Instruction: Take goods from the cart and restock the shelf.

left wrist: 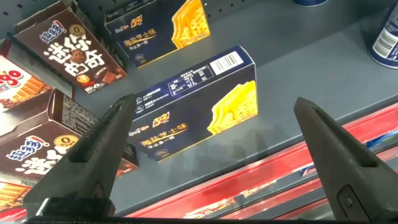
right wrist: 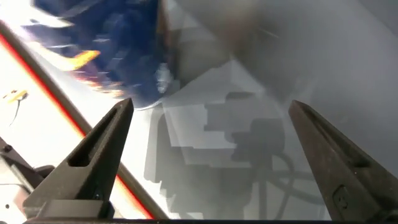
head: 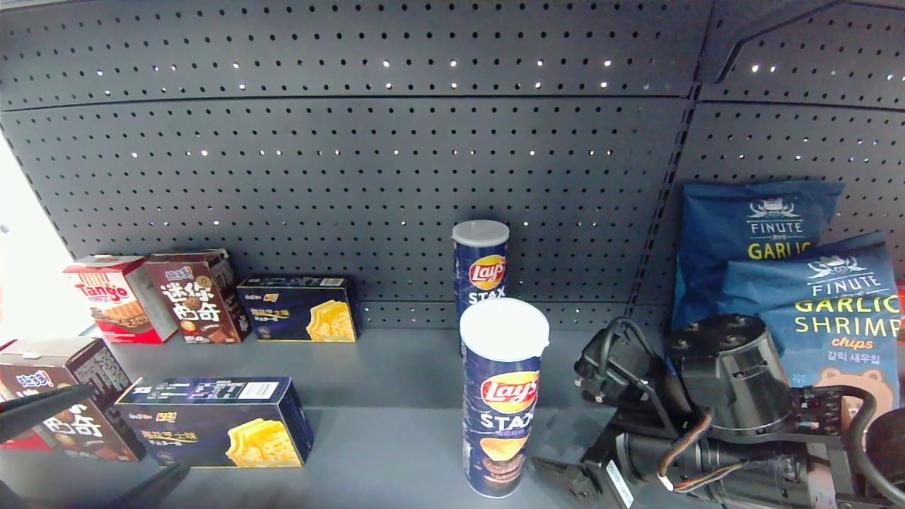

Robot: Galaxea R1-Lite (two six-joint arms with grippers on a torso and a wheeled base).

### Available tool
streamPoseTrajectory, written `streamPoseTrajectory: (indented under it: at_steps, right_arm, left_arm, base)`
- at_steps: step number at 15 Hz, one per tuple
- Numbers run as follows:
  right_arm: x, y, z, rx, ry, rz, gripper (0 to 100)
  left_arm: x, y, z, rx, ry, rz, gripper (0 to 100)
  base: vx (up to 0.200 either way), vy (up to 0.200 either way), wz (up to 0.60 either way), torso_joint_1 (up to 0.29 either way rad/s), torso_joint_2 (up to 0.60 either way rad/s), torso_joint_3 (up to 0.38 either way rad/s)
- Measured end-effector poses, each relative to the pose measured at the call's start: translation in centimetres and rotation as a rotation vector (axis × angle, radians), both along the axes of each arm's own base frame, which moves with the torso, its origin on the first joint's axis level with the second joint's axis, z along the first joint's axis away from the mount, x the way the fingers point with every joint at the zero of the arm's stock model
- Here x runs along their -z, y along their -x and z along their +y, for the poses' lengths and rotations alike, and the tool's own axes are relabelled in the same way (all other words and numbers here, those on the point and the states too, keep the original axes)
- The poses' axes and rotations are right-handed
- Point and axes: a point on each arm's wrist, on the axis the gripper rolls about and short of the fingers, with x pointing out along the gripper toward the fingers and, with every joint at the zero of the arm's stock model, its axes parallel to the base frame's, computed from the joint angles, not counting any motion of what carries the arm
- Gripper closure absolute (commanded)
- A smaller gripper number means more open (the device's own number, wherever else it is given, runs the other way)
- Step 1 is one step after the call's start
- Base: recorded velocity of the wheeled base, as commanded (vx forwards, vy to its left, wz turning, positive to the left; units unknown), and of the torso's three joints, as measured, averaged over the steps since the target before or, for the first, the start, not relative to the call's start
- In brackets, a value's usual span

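Chip can hides rear can base; shrimp bag cropped.

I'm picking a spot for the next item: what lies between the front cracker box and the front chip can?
Nothing; in the head view the shelf between the front cracker box and the front chip can is bare.

left gripper: jaws spread wide, nothing between them. Its dark fingers come in at the lower left of head view, angled up and inward. right gripper: also wide open, empty. right arm sits low at lower right, forearm roughly level, pointing left, cabling looped along the wrist.
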Motion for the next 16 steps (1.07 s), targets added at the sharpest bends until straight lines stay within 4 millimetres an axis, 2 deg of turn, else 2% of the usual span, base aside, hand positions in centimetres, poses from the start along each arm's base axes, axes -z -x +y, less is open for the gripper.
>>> streamPoseTrajectory:
  at_steps: [16]
  right_arm:
    - [0.3, -0.5, 1.0, -0.016, 0.005, 0.005, 0]
  left_arm:
    - [0.1, 0.0, 0.0, -0.001, 0.002, 0.003, 0]
  base:
    - [0.000, 0.000, 0.00, 0.000, 0.00, 0.000]
